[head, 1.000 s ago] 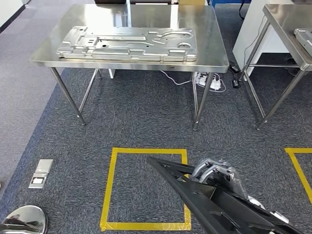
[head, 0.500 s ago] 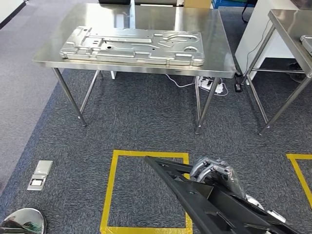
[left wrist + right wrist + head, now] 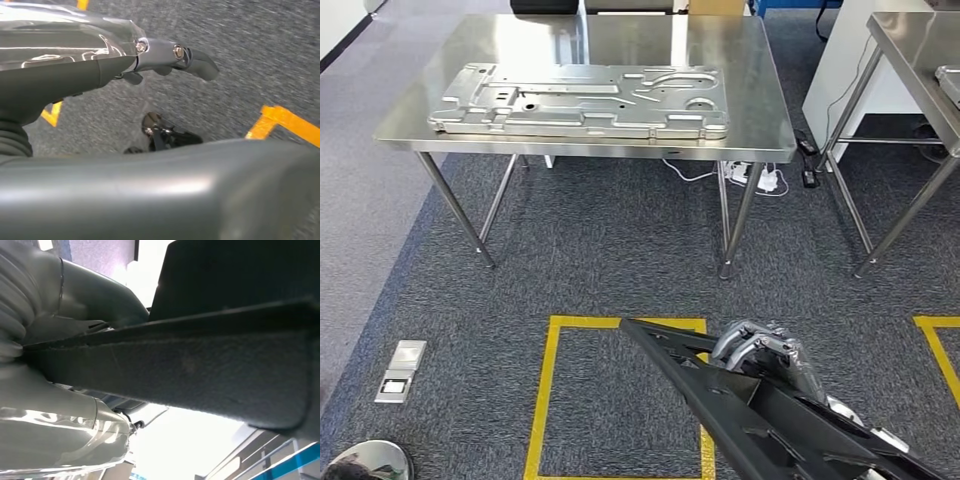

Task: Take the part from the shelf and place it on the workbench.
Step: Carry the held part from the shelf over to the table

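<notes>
A: Part first. Where is it?

B: Long black part (image 3: 743, 410), ribbed and flat, slanting across the lower right of the head view, its narrow tip over the near yellow tape square (image 3: 546, 400) on the carpet. It is off the ground, well short of the workbench (image 3: 761, 110).

A: What has hold of it?

B: The right hand (image 3: 761, 352). Silver fingers curl over the part's upper edge. In the right wrist view the dark slab of the part (image 3: 181, 365) runs straight out from between the grey thumb and the palm, so the hand is closed around it.

A: Left hand?

B: The left hand (image 3: 151, 55) hangs over the carpet. One dark finger (image 3: 200, 62) sticks out straight, nothing visibly in it. The other fingers are hidden behind the shiny cover, so I cannot tell how far open it is.

A: The bench itself?

B: Stainless steel, tubular legs, standing ahead of the tape square. A large pressed metal panel (image 3: 580, 100) lies flat on it, covering most of the left and middle of the top; bare steel shows along the right end.

A: Surroundings?

B: Second steel table (image 3: 916, 70) off to the right, apart from the first. White power strip (image 3: 750, 175) and cables on the floor under the bench's far side. Metal floor box (image 3: 399, 370) set in the carpet at the left. Corner of another yellow tape mark (image 3: 939, 345) at the right edge.
</notes>
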`<act>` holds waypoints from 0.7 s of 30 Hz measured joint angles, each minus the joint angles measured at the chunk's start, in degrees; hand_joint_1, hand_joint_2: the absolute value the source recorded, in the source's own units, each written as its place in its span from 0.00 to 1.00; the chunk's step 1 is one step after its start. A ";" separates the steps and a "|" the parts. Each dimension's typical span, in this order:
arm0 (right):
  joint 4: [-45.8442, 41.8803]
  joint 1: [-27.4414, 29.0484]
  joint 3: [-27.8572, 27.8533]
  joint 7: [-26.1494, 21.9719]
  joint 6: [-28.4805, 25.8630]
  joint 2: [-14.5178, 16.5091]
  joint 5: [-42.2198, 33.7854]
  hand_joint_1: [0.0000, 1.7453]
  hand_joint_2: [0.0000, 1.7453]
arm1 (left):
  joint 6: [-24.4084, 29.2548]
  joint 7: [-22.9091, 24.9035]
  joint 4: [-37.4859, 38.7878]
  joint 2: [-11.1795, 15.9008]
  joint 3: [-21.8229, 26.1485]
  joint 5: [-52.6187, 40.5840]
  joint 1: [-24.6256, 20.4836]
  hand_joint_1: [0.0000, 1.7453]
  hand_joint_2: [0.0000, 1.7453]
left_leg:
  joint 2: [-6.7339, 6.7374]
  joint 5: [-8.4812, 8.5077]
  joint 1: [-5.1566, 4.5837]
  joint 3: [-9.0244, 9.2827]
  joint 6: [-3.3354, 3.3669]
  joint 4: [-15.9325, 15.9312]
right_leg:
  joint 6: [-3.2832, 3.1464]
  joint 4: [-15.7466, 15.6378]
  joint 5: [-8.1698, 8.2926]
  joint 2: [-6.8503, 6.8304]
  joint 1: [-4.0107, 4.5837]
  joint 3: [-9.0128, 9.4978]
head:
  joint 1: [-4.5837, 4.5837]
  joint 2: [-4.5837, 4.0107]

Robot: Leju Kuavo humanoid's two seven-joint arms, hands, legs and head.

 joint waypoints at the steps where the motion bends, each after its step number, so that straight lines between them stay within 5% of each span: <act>1: 0.02 -0.04 0.00 0.01 0.00 0.00 -0.01 1.00 1.00 | 0.02 -0.01 0.00 0.04 0.00 0.02 -0.02 0.00 1.00 | 0.00 0.36 -0.22 0.72 0.39 -1.82 | 0.25 -0.03 -0.20 0.02 0.00 0.09 | -0.01 0.00; 6: -0.02 -0.20 0.06 0.31 0.05 -0.02 -0.08 1.00 1.00 | 0.04 -0.04 0.00 0.01 0.00 0.04 0.01 0.00 1.00 | 0.05 -0.64 0.09 2.14 1.36 -4.22 | 1.78 0.86 -1.36 -0.07 0.04 -0.11 | 0.02 0.00; 9: 0.12 -0.19 0.10 0.64 0.08 -0.10 -0.14 1.00 1.00 | -0.03 -0.13 -0.01 -0.04 0.00 0.09 -0.03 0.00 1.00 | 0.12 -1.26 0.30 3.36 1.86 -4.67 | 2.26 9.98 -4.78 -0.07 -0.01 -5.19 | 0.07 0.00; 11: 0.31 -0.07 0.14 0.72 0.09 -0.15 -0.13 1.00 1.00 | -0.05 -0.17 -0.01 -0.08 0.00 0.09 0.02 0.00 1.00 | 0.12 -2.06 0.35 4.30 1.81 -4.67 | 2.53 14.19 -4.64 -0.08 -0.07 -8.50 | 0.05 0.00; 12: 0.36 -0.06 0.15 0.73 0.09 -0.16 -0.13 1.00 1.00 | -0.05 -0.17 -0.01 -0.11 0.00 0.09 0.05 0.00 1.00 | 0.10 -2.52 0.41 4.93 1.69 -4.67 | 2.65 13.29 -2.88 -0.09 -0.08 -8.72 | 0.05 0.00; 15: 0.42 -0.09 0.16 0.75 0.08 -0.19 -0.13 1.00 1.00 | -0.05 -0.17 0.00 -0.19 0.00 0.08 0.02 0.00 1.00 | 0.01 -4.06 0.56 6.93 0.99 -4.67 | 2.64 4.13 3.33 -0.18 -0.01 -5.59 | 0.05 0.00; 21: 0.27 -0.10 0.14 0.78 0.02 -0.24 -0.21 1.00 1.00 | -0.07 -0.18 0.00 -0.35 0.00 0.06 -0.44 0.00 1.00 | 0.05 -5.88 0.42 7.61 -0.64 -4.12 | 0.38 0.59 2.29 -0.03 -0.02 -3.44 | 0.04 0.00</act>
